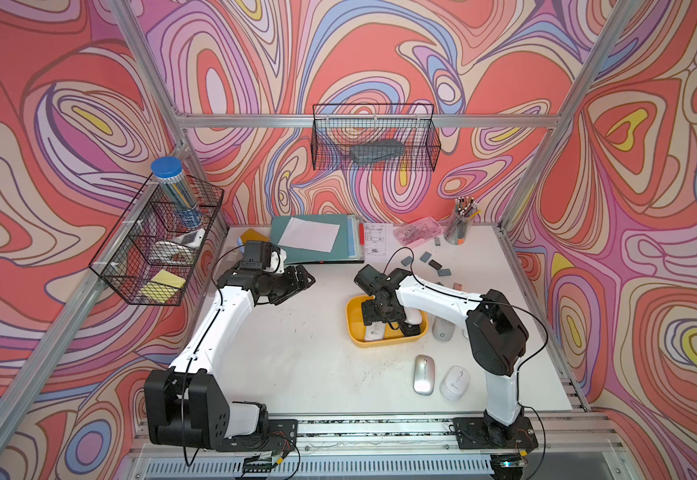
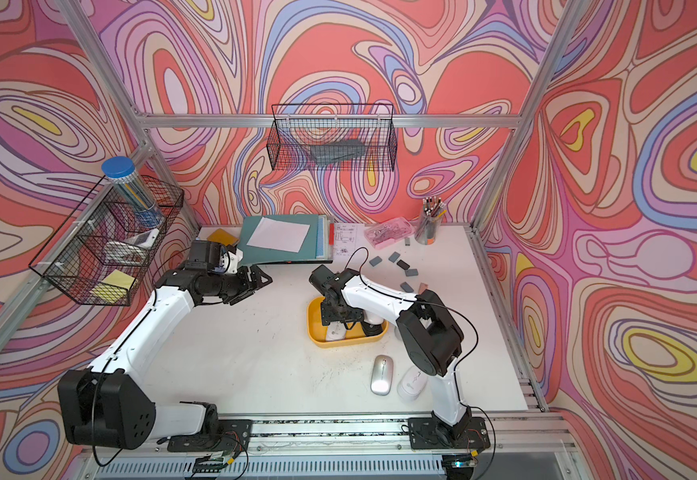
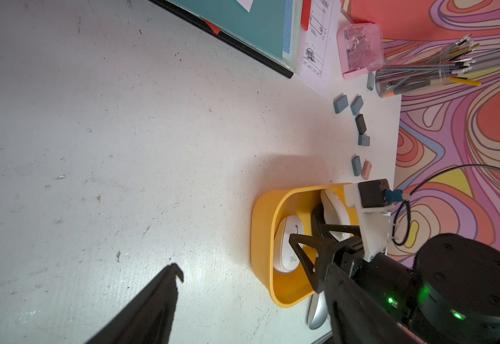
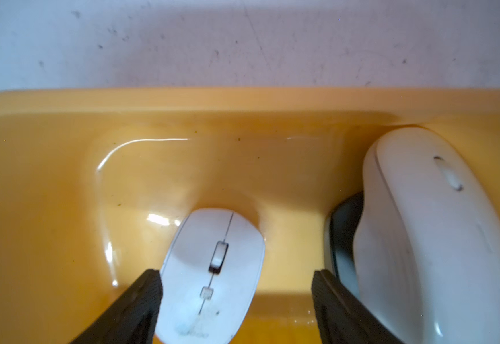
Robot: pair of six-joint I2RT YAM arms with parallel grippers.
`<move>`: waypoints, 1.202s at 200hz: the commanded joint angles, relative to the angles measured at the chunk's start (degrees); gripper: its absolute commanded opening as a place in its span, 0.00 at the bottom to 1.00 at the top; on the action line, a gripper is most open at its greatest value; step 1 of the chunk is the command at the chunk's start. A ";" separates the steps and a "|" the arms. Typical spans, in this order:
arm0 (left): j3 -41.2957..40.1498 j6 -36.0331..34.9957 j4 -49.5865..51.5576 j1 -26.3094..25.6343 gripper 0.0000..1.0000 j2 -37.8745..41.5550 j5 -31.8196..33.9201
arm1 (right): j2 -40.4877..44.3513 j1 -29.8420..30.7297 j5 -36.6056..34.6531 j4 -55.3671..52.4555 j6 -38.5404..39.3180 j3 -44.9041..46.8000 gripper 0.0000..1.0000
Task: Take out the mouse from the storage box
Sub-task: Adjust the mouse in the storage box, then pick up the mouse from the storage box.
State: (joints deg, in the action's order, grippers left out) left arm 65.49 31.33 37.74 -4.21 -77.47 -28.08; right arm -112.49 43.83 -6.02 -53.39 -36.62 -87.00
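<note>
- The right gripper (image 4: 236,275) is down inside the box (image 4: 242,99). Its fingers are spread wide and hold nothing. The small mouse (image 4: 213,268) lies on the box floor between them.
- One finger (image 4: 141,300) is at the small mouse's flank, touching or just beside it; I cannot tell which. The other finger (image 4: 332,306) stands apart from it, right by the dark mouse (image 4: 342,238) and the big mouse (image 4: 421,238) propped over that one.
- The small mouse lies skewed and off-centre in the gap. On closing, the near finger would likely meet it first and could spin or shove it across the slick floor instead of clamping it.
- Its shell is smooth and domed, so a pinch set too high may squirt it out. Mostly its rear half sits between the fingers, so the nose may droop on the lift.
- The far finger could catch the dark mouse. That could drag it or tip the big mouse onto the target.
- The box looks light, so a sideways tug may slide or tilt it. The left gripper (image 1: 303,282) hangs well apart with its fingers parted and empty, so it is not steadying anything.
- Ahead of the fingertips there is bare floor, then the box wall. The big mouse leans on that wall.
- Outside the near finger the floor is bare, and that is the widest room.
- Straight up looks free. Past the wall the table (image 4: 242,44) is bare. Behind the fingers, a silver mouse (image 1: 423,374) takes up table space.
</note>
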 commanded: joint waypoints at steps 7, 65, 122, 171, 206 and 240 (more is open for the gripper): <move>0.16 -0.84 0.56 -0.27 0.81 0.30 -0.05 | 2.79 0.02 3.71 -0.05 -6.72 0.36 0.82; 0.13 -0.93 0.50 -0.27 0.81 0.81 -0.11 | 0.30 0.36 5.18 -1.27 -11.60 1.86 0.86; 0.08 -1.01 0.49 -0.28 0.81 0.79 -0.16 | -4.22 1.17 8.14 3.42 -16.81 4.46 0.88; 0.34 -1.15 0.63 -0.28 0.81 0.73 -0.31 | -7.12 1.60 7.82 3.26 -15.96 3.88 0.78; 0.32 -1.11 0.58 -0.27 0.81 0.84 -0.26 | -5.79 2.09 6.22 2.94 -14.52 3.21 0.53; 0.16 -1.05 0.56 -0.28 0.81 1.14 -0.13 | -3.39 2.83 1.08 3.11 -11.64 0.66 0.53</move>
State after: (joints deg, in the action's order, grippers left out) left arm 65.49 31.31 37.74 -4.21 -77.43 -28.14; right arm -116.79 45.93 -0.71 -51.16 -50.61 -84.16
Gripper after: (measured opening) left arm 0.813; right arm 0.600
